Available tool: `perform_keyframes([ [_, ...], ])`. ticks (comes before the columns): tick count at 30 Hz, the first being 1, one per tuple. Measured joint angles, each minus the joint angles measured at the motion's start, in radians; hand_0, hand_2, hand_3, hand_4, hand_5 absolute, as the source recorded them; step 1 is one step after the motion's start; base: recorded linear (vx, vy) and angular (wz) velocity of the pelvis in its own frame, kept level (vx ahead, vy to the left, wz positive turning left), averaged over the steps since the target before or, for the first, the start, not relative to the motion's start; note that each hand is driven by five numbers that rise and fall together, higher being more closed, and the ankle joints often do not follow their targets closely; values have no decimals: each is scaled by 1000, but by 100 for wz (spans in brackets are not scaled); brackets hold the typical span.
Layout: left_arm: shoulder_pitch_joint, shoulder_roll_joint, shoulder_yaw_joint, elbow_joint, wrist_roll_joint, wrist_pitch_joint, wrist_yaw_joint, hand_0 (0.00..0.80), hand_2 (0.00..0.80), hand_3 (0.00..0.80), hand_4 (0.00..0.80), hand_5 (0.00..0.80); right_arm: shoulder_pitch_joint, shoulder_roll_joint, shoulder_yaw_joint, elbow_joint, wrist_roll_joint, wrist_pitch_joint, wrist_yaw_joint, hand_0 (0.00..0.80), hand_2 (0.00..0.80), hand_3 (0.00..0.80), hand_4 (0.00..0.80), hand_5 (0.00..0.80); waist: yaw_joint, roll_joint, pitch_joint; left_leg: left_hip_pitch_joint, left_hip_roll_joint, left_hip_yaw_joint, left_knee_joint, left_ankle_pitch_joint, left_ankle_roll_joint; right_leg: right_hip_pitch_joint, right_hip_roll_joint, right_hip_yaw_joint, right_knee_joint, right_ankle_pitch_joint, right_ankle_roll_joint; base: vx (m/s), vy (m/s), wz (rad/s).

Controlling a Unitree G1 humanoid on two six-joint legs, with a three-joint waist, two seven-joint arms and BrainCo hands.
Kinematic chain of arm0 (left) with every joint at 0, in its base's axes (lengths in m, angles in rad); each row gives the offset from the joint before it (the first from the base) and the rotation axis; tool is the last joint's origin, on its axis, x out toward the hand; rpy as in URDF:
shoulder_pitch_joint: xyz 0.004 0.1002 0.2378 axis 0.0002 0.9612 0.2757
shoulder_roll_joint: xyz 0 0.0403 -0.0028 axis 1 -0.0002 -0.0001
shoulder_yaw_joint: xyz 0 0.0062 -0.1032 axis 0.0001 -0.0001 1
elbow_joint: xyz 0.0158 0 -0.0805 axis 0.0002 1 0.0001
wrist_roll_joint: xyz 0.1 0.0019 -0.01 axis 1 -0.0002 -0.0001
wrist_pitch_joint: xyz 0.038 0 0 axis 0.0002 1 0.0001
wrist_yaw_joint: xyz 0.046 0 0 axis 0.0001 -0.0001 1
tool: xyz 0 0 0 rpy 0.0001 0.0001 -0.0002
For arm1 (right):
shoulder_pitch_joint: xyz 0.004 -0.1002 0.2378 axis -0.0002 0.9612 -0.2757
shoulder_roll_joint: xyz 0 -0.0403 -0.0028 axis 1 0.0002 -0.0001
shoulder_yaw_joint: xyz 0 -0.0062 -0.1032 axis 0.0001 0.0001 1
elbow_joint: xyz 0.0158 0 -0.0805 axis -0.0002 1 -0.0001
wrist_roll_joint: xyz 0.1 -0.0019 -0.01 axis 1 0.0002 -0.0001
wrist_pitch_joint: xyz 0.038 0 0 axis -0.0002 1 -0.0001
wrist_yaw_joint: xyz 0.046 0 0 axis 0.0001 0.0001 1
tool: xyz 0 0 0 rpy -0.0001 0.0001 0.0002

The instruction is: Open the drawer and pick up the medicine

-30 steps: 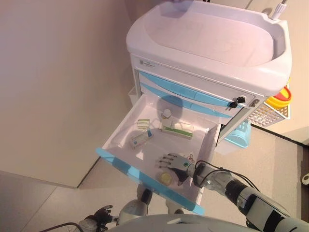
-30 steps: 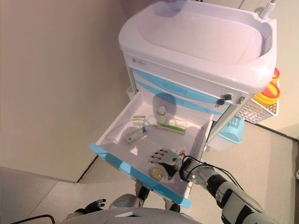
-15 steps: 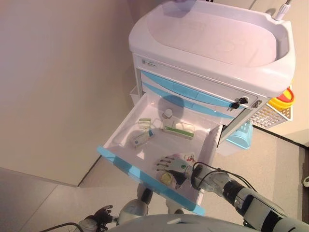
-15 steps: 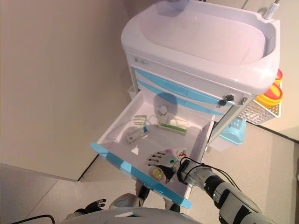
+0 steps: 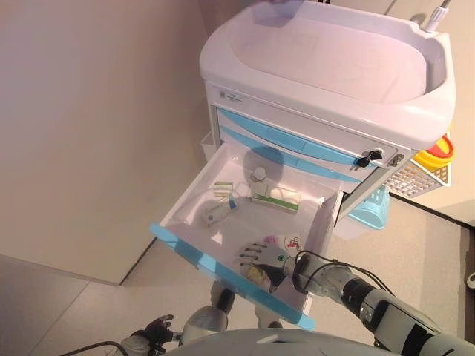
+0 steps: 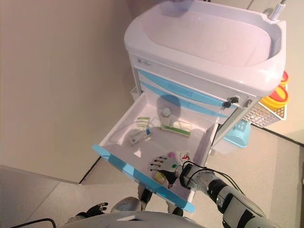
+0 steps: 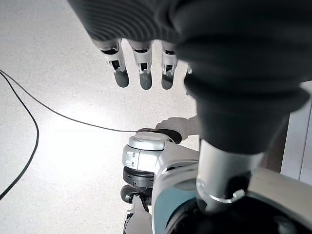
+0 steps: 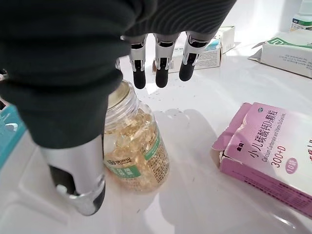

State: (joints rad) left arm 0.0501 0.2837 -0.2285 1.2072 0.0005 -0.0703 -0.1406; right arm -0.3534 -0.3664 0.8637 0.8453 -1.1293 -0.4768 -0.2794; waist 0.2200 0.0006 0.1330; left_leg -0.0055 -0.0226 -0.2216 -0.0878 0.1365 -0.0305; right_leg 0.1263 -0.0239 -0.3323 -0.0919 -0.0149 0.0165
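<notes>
The left robot hand [image 7: 141, 68] hangs low beside the robot over the speckled floor [image 7: 53, 161], fingers straight and relaxed, holding nothing.

The drawer [image 5: 194, 254] of the white medical cart [image 5: 326, 67] stands pulled fully out, its pale blue front edge toward the robot. On its white floor, at the left, lies a small white-and-blue box [image 5: 217, 213], and just behind it a small white-and-green box [image 5: 222, 188]. Toward the back middle stands a small white bottle [image 5: 258, 175], with a flat white-and-green box [image 5: 275, 198] beside it.

Nearer the front, the medicine jar [image 8: 136, 146] stands upright: clear plastic, filled with golden-yellow capsules, a green-and-white label around its lower half, its top pale. The right robot hand [image 6: 164, 166] sits over and around it, fingers extended and loose above the jar's top, thumb down along its near side. The fingers are not curled round it, so the robot hand is open; I cannot tell whether the thumb touches it.

To the right of the jar, near the drawer's right wall, lies a pink-and-white medicine box [image 8: 268, 151] with one end flap open.

Right of the cart hang a white wire basket [image 5: 415, 174] with a yellow container [image 5: 434, 148] and a pale blue bin [image 5: 367, 208].
</notes>
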Motion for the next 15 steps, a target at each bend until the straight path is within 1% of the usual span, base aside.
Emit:
perform_keyframes([
  [12, 0, 0, -1, 0, 0, 0, 0, 0, 0, 0, 0, 0, 0, 19, 0, 16, 0, 3, 2, 0, 0, 0, 0, 0, 0, 0, 0, -1, 0, -3, 0, 2, -2, 1, 1, -3, 0, 0, 0, 0, 0, 0],
  [13, 0, 0, -2, 0, 0, 0, 0, 0, 0, 0, 0, 0, 0, 19, 0, 16, 0, 3, 2, 185, 185, 185, 185, 185, 0, 0, 0, -1, 0, -3, 0, 2, -2, 0, 1, -3, 0, 0, 0, 0, 0, 0],
  [14, 0, 0, -2, 0, 0, 0, 0, 0, 0, 0, 0, 0, 0, 19, 0, 16, 0, 3, 2, 634, 634, 634, 634, 634, 0, 0, 0, -1, 0, -3, 0, 2, -2, 0, 1, -3, 0, 0, 0, 0, 0, 0],
  [15, 0, 0, -2, 0, 0, 0, 0, 0, 0, 0, 0, 0, 0, 20, 0, 16, 0, 3, 2, 800, 800, 800, 800, 800, 0, 0, 0, -1, 0, -3, 0, 2, -2, 0, 1, -3, 0, 0, 0, 0, 0, 0],
])
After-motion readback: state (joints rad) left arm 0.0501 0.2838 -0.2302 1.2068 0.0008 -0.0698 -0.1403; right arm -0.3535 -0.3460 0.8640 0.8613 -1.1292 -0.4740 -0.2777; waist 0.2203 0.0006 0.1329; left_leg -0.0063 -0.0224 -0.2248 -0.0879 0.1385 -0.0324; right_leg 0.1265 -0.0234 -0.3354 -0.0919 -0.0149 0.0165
